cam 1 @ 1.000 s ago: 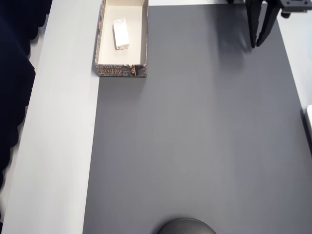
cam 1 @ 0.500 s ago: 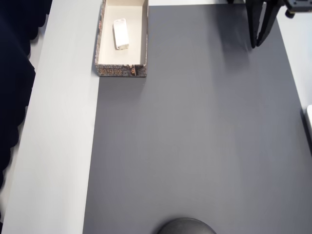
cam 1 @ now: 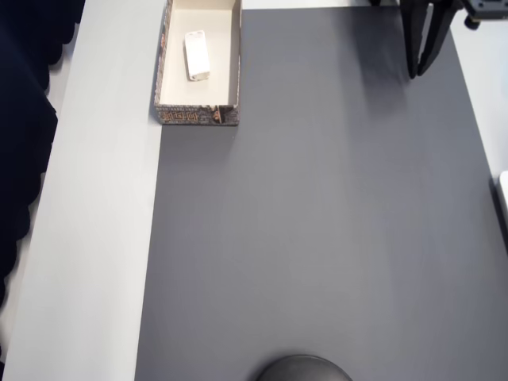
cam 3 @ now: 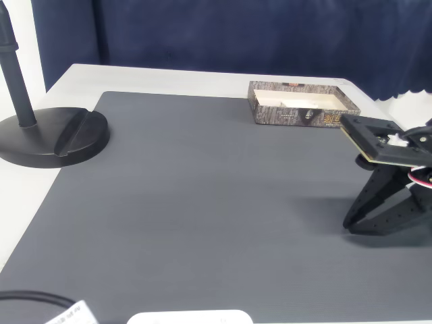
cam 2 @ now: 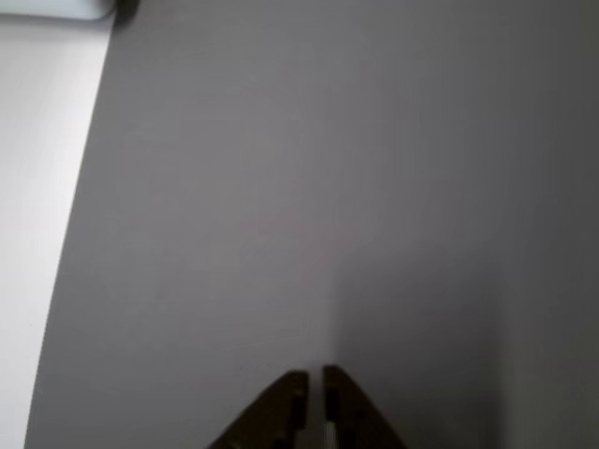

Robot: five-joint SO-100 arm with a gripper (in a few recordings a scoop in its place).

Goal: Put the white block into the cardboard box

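white block (cam 1: 196, 55) lies flat inside the cardboard box (cam 1: 231, 63), near its middle | box sits at the grey mat's (cam 1: 317, 222) far corner, overhead view | my hand (cam 2: 312, 393) is well apart from the box, over bare mat, fingers (cam 2: 281, 412) nearly together, holding nothing | black stand base (cam 3: 50, 135) on the bench (cam 3: 169, 77), fixed view

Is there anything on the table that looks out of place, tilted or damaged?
Nothing stands out. The white block lies flat inside the cardboard box, a little askew to its walls. The box sits upright at the edge of the grey mat. The tool rests away from it, nearly shut and empty.
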